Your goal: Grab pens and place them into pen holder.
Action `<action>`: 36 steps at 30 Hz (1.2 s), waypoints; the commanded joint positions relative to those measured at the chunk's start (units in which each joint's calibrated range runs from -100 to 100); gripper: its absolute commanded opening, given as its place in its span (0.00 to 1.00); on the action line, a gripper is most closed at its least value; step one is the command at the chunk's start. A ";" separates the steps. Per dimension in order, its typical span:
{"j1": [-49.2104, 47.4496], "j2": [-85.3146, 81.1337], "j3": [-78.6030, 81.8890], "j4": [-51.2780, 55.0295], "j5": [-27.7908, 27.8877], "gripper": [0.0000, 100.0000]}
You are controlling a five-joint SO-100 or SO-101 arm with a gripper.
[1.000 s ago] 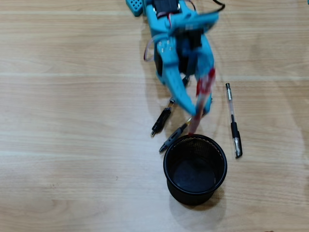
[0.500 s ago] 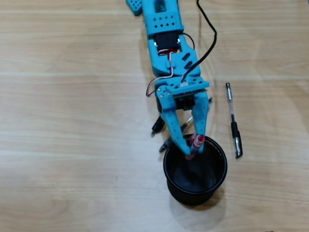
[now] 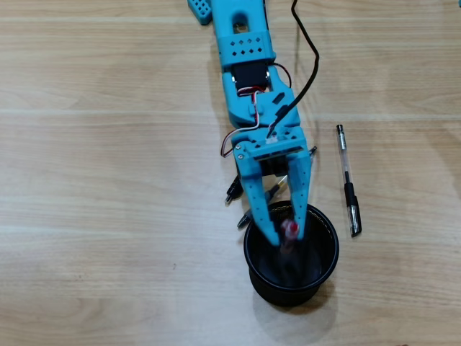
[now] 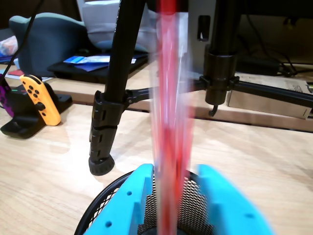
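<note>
Black mesh holder point(image 3: 291, 285); table point(image 3: 108, 180) probably wood laminate.

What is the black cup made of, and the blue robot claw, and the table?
The pen holder looks like black metal mesh with a solid rim: in the wrist view its wall shows tiny holes. The gripper seems matte blue plastic, probably 3D-printed, with smooth moulded shapes and screw holes. The table looks like pale wood or wood-look laminate; grain lines run across it.

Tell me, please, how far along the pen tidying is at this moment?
Nothing looks finished yet. In hand: the end effector is over the pen holder with the red pen upright between its fingers, blurred, so whether it is gripped or dropping is unclear. Left: the clear pen with black cap and two pens partly hidden under the arm remain on the table.
</note>
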 commanded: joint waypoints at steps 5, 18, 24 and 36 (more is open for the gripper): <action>-0.27 -3.56 -2.73 -0.47 0.09 0.15; 0.37 -23.22 16.56 -0.38 2.38 0.02; 1.82 -37.83 36.93 -0.38 2.28 0.02; 3.82 -61.69 70.64 -0.38 2.13 0.02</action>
